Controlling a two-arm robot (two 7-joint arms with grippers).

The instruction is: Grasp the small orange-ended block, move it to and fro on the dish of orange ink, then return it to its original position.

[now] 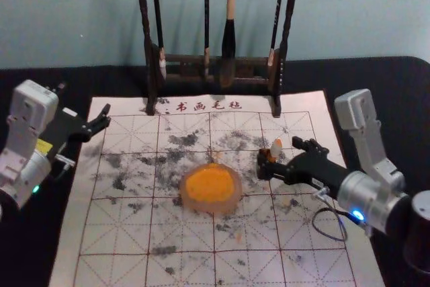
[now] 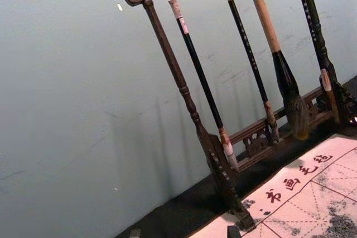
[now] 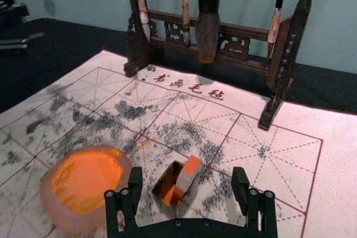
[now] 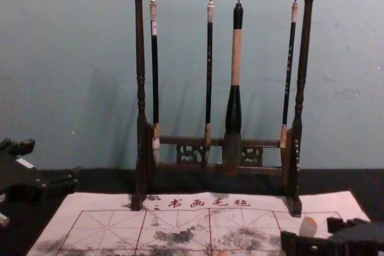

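Both claws are spread: left claw (image 1: pixel 84 98) idle at left, right claw (image 3: pixel 187 174) astride the block (image 3: pixel 186 180), tilted in its holder (image 3: pixel 165 182) right of the dish (image 3: pixel 85 181); closing too low could snag the holder.

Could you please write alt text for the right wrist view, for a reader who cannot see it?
A small orange-ended block, not gripped, appears between the parted fingers of the right pincer, above a gridded sheet. A dish of orange ink sits nearby, with brushes hanging by a dark stand behind.
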